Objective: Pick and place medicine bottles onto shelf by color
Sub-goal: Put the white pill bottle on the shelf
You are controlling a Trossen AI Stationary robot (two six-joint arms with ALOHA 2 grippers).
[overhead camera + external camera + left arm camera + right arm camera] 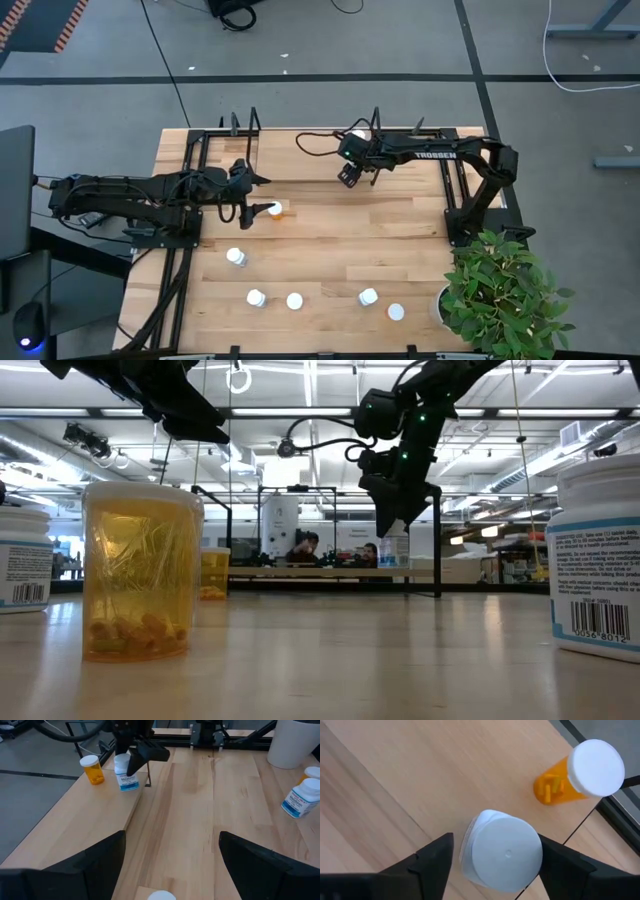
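Two cylindrical bottles, one white and one orange, are seen on the wooden shelf; jaws of both grippers, right and left, are spread, nothing gripped.

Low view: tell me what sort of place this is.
Probably a robotics lab or workshop in a large open hall. Exposed ceiling ducts and long strip lights run overhead, people sit at benches far behind, and the wooden table holds medicine bottles.

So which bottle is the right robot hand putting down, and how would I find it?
Find the shelf, the raised board at the table's back edge. The right gripper hangs open just above a white medicine bottle standing there. Its only neighbour on the shelf is an orange bottle with pills showing through; this one is white all over, with a printed label.
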